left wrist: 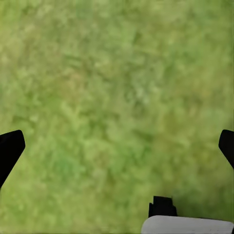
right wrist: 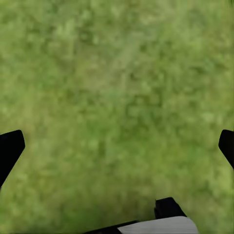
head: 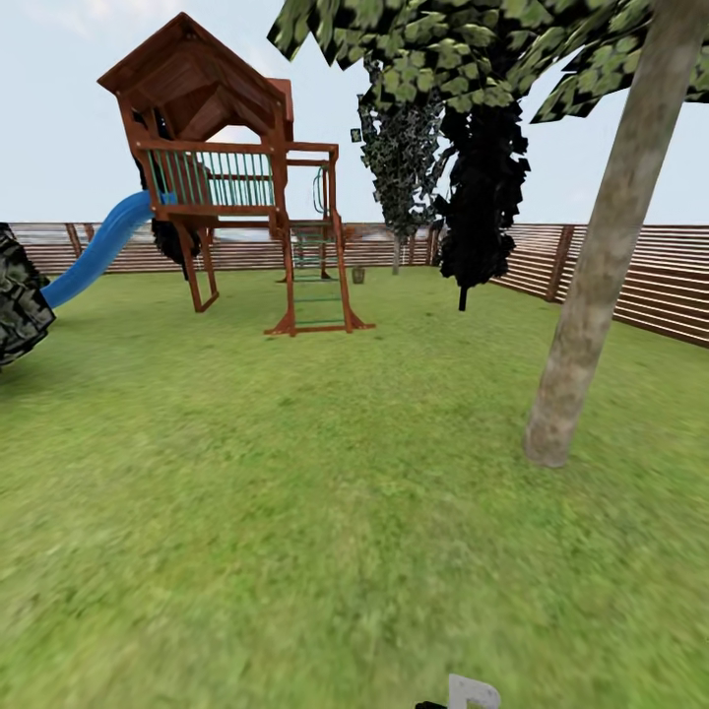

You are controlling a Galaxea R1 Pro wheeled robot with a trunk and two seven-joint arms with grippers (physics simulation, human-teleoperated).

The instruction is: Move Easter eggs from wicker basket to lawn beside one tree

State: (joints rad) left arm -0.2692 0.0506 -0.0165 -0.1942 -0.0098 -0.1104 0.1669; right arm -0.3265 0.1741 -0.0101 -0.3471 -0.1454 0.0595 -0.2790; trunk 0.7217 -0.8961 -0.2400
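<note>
I see the lawn [head: 295, 492], a grey-beige tree [head: 591, 295] near on the right, and a play tower [head: 236, 187] far away by the fence [head: 630, 276]. Both jaws stand wide over grass, holding nothing. I see a small basket far off but no eggs, so I judge everything is left.

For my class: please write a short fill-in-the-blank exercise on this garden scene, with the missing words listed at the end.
1. The slide on the wooden play tower is coloured ____.
2. The nearest tree trunk rises from the ____.
3. The garden is enclosed by a wooden ____.
4. Both the left gripper and the right gripper have their jaws ____, with only grass between them.

Missing words: blue; lawn; fence; open
</note>
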